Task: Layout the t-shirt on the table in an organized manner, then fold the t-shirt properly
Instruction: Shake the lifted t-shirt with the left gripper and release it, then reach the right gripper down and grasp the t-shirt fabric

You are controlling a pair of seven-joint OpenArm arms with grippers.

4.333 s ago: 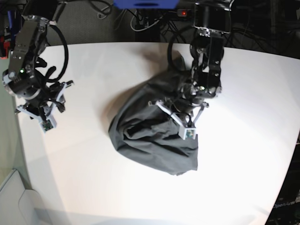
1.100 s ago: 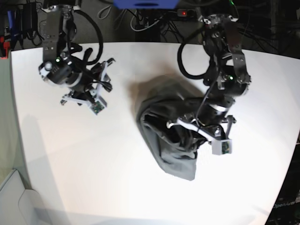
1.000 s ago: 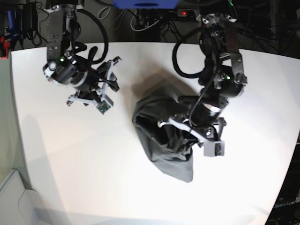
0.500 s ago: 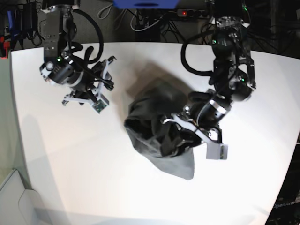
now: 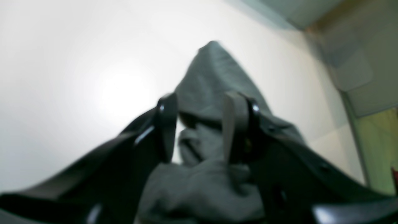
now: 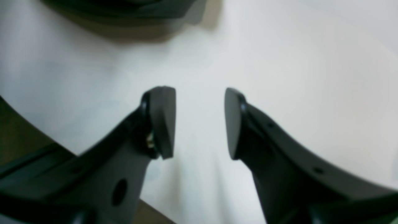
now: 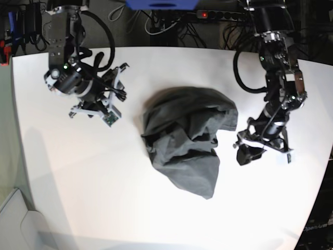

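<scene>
The dark charcoal t-shirt (image 7: 182,140) lies in a crumpled heap on the middle of the white table (image 7: 93,177). My left gripper (image 7: 258,150) hangs just right of the heap, apart from it in the base view. In the left wrist view its fingers (image 5: 199,127) stand apart, with grey t-shirt (image 5: 214,71) cloth showing loosely between and beyond them. My right gripper (image 7: 115,86) hovers over bare table left of the shirt. It is open with nothing between its fingertips (image 6: 200,124).
Cables and a power strip (image 7: 208,14) run behind the table's far edge beside a blue object (image 7: 161,4). The table's curved edge (image 7: 318,208) falls away at the right. A pale bin (image 7: 13,219) sits below the left corner.
The left gripper has opened and swung right, away from the shirt. The shirt has dropped and settled wider on the table. The right arm has hardly moved.
</scene>
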